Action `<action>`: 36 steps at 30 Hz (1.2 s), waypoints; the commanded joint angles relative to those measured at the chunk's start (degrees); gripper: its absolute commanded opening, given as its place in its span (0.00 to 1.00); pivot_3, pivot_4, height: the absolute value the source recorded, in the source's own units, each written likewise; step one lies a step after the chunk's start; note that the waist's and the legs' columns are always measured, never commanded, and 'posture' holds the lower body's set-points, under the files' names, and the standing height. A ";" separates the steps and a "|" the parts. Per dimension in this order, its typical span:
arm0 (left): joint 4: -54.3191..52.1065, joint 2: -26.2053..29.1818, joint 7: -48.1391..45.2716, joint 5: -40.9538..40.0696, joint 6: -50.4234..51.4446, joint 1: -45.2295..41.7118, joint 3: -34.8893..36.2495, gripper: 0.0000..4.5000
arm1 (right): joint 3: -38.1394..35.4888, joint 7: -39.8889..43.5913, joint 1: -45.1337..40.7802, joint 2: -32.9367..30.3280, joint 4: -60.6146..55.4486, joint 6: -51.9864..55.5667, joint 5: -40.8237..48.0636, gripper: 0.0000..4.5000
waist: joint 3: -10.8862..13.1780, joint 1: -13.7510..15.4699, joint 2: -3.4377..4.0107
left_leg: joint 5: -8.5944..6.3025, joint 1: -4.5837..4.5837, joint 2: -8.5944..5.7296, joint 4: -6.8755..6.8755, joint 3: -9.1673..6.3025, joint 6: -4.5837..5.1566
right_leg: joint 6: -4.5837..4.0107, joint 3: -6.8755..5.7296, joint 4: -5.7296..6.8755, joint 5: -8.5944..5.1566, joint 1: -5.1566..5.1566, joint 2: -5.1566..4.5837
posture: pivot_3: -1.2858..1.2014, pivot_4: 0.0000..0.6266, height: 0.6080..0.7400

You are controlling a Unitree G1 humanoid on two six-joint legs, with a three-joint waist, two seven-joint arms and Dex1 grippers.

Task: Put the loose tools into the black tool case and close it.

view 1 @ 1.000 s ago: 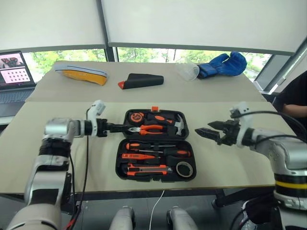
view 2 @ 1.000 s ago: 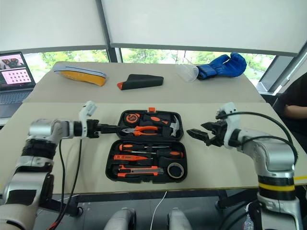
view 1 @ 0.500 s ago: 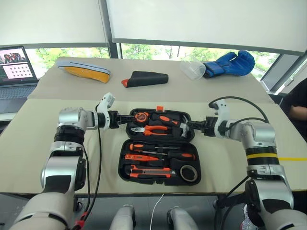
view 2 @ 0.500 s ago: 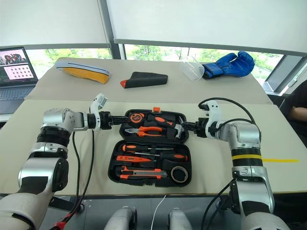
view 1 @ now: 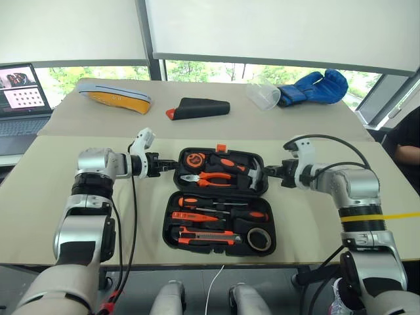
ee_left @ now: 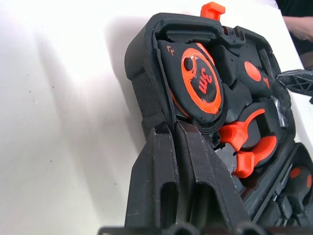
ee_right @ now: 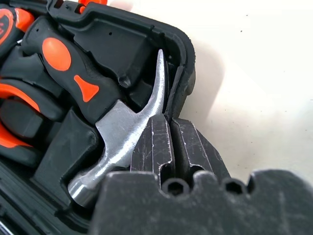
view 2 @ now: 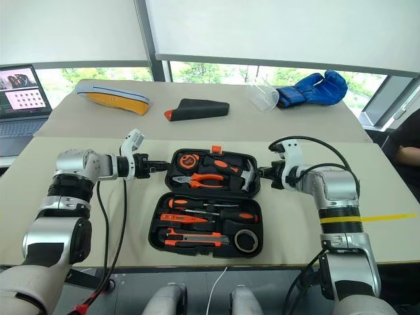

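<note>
Since both claws bite only a thin plastic edge, the likeliest failure I can foresee is a slip as the lid is lifted, which would drop that half and jolt the seated tools out of their slots; an uneven pull by the two arms could also twist the hinge or drag the whole case across the table [view 1: 59, 190]. From the head camera, the black tool case [view 1: 220, 244] lies open between the two claws, its far half holding the tape measure, pliers and hammer, its near half holding the screwdrivers [view 1: 220, 202], the knife [view 1: 205, 232] and the tape roll [view 1: 257, 239], so nothing of the set lies loose on the table. The left claw [view 1: 169, 165] meets the far half's left end, and the right claw [view 1: 266, 170] meets its right end, each pointing inward toward the other. At the left wrist, the fingers [ee_left: 156, 186] are pressed together on the case wall, with the round tape measure [ee_left: 200, 81] just beyond the tips and the orange latch [ee_left: 212, 9] farther ahead. At the right wrist, the fingers [ee_right: 156, 147] are likewise pinched on the rim, the hammer [ee_right: 129, 129] head lying right beside them, inside the shell.
</note>
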 commanded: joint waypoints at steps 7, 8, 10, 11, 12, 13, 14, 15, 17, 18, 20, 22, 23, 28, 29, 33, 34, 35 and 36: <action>-10.31 -5.09 2.72 0.46 -24.16 2.70 1.56 0.00 | -0.50 -4.20 -4.69 2.54 -3.05 -24.15 -7.10 0.01 | 0.03 0.04 0.01 | 0.27 -0.01 0.01 0.02 0.01 -0.21 | 0.17 0.00 -0.04 0.29 -0.01 -0.01 | 0.52 0.24 1.00; -11.13 -5.62 3.05 0.48 -26.88 2.93 1.87 0.00 | -0.20 -4.62 -4.93 2.55 -3.16 -27.19 -8.32 0.01 | 0.04 0.04 0.01 | 0.31 -0.04 0.01 0.02 0.01 -0.22 | 0.21 0.01 -0.06 0.33 -0.05 -0.01 | 0.52 0.24 1.00; -12.66 -6.07 3.16 1.19 -31.68 3.95 1.54 0.00 | 0.14 -5.61 -4.43 2.60 -3.09 -32.27 -10.48 0.01 | 0.05 0.06 0.02 | 0.39 -0.23 0.01 0.02 0.01 -0.22 | 0.18 0.02 -0.06 0.46 -0.26 -0.01 | 0.52 0.24 1.00; -13.56 -6.21 3.24 1.65 -33.99 4.71 1.24 0.00 | -0.11 -6.12 -3.56 2.79 -3.07 -34.50 -11.15 0.01 | 0.05 0.04 0.02 | 0.45 -0.39 0.01 0.01 0.01 -0.22 | 0.08 0.02 -0.04 0.57 -0.43 -0.01 | 0.52 0.24 1.00; -14.37 -6.32 3.36 2.16 -35.92 5.40 0.94 0.00 | -0.26 -6.65 -2.53 2.86 -3.11 -37.02 -12.02 0.01 | 0.05 -0.01 0.02 | 0.47 -0.42 0.01 0.01 0.02 -0.22 | 0.07 0.05 -0.02 0.58 -0.47 0.00 | 0.52 0.24 1.00; -15.04 -6.44 3.54 2.56 -37.60 6.01 0.76 0.00 | -0.44 -7.26 -1.53 2.90 -3.16 -39.63 -12.84 0.01 | 0.05 -0.03 0.02 | 0.47 -0.42 0.01 0.00 0.02 -0.22 | 0.06 0.06 -0.03 0.58 -0.46 0.01 | 0.52 0.24 1.00; -15.74 -6.50 3.81 2.90 -38.86 6.60 0.57 0.00 | -0.78 -7.83 -0.43 2.98 -3.55 -42.15 -13.37 0.01 | 0.05 -0.02 0.02 | 0.48 -0.42 0.01 0.00 0.02 -0.21 | 0.06 0.06 -0.02 0.58 -0.47 0.01 | 0.52 0.24 1.00; -16.46 -6.35 3.79 3.70 -40.92 7.33 0.05 0.00 | -1.04 -8.15 0.76 3.07 -4.15 -44.19 -13.76 0.01 | 0.05 0.06 0.02 | 0.48 -0.42 0.01 -0.03 0.03 -0.21 | 0.06 0.07 -0.04 0.58 -0.47 0.01 | 0.52 0.24 1.00; -17.73 -5.87 3.58 5.91 -45.74 9.30 -1.52 0.00 | -0.52 -8.31 3.46 3.00 -4.76 -47.20 -15.01 0.01 | 0.05 0.07 0.02 | 0.47 -0.47 0.00 -0.07 0.03 -0.21 | 0.09 0.07 -0.08 0.56 -0.49 0.00 | 0.52 0.24 1.00; -18.09 -5.72 3.51 6.70 -47.47 10.08 -2.11 0.00 | -0.08 -8.27 4.47 2.93 -4.70 -48.08 -15.64 0.01 | 0.05 0.03 0.02 | 0.47 -0.50 0.00 -0.11 0.03 -0.21 | 0.10 0.07 -0.13 0.55 -0.49 0.01 | 0.52 0.24 1.00; -18.60 -5.68 3.92 7.88 -50.34 11.90 -2.95 0.00 | 0.40 -8.44 6.86 3.41 -4.49 -49.71 -16.36 0.01 | 0.04 0.02 0.02 | 0.45 -0.52 0.00 -0.13 0.06 -0.22 | 0.10 0.08 -0.16 0.55 -0.50 -0.01 | 0.52 0.24 1.00; -19.15 -5.76 4.61 8.99 -52.46 13.87 -3.51 0.00 | 0.56 -8.42 9.50 4.13 -4.90 -51.22 -16.32 0.01 | 0.04 -0.03 0.03 | 0.45 -0.50 0.01 -0.14 0.06 -0.22 | 0.10 0.08 -0.16 0.55 -0.50 0.00 | 0.52 0.24 1.00; -20.33 -5.93 6.21 9.98 -53.90 16.28 -3.65 0.00 | 0.80 -8.82 12.84 4.57 -5.73 -53.06 -16.77 0.01 | 0.03 -0.02 0.03 | 0.45 -0.44 0.01 -0.14 0.06 -0.22 | 0.09 0.08 -0.12 0.55 -0.47 0.00 | 0.52 0.24 1.00; -32.98 -5.56 10.15 8.63 -50.73 26.64 -2.23 0.00 | 0.85 -9.29 26.22 3.61 -13.63 -61.64 -19.61 0.01 | -0.15 -0.17 0.06 | 0.38 0.44 0.07 -0.30 0.08 -0.22 | 0.04 0.05 -0.32 0.41 0.43 0.00 | 0.52 0.24 1.00; -36.07 -5.17 10.53 7.80 -48.77 28.94 -1.81 0.08 | 0.19 -8.68 28.66 3.39 -15.73 -61.54 -18.61 0.00 | -0.15 -0.22 0.07 | 0.38 0.60 0.10 -0.40 0.12 -0.23 | 0.00 0.05 -0.44 0.38 0.57 0.00 | 0.52 0.24 1.00; -47.41 -0.64 8.89 3.43 -40.98 36.89 1.66 0.33 | -4.51 -2.09 39.59 -1.83 -29.79 -55.37 -10.84 0.28 | -0.15 -0.41 0.11 | 0.39 0.67 0.21 -0.47 0.19 -0.24 | -0.14 0.05 -0.52 0.27 0.50 0.02 | 0.52 0.24 1.00; -49.33 0.86 8.61 2.22 -38.51 37.59 2.70 0.39 | -6.25 -0.30 41.55 -4.25 -33.18 -53.62 -9.49 0.34 | -0.10 -0.48 0.18 | 0.39 0.69 0.23 -0.49 0.23 -0.24 | -0.23 0.07 -0.50 0.24 0.45 0.01 | 0.52 0.24 1.00; -51.30 3.28 7.28 -0.84 -33.96 37.95 4.54 0.49 | -10.06 2.79 44.01 -7.67 -37.27 -50.41 -5.16 0.44 | -0.06 -0.49 0.21 | 0.39 0.66 0.24 -0.50 0.26 -0.25 | -0.23 0.08 -0.47 0.27 0.37 -0.01 | 0.52 0.24 1.00; -52.53 5.58 5.76 -3.71 -29.99 38.09 6.15 0.58 | -13.78 5.20 45.97 -10.47 -40.35 -46.78 -0.47 0.50 | -0.02 -0.40 0.21 | 0.40 0.60 0.24 -0.50 0.27 -0.25 | -0.22 0.08 -0.46 0.30 0.30 -0.02 | 0.52 0.24 1.00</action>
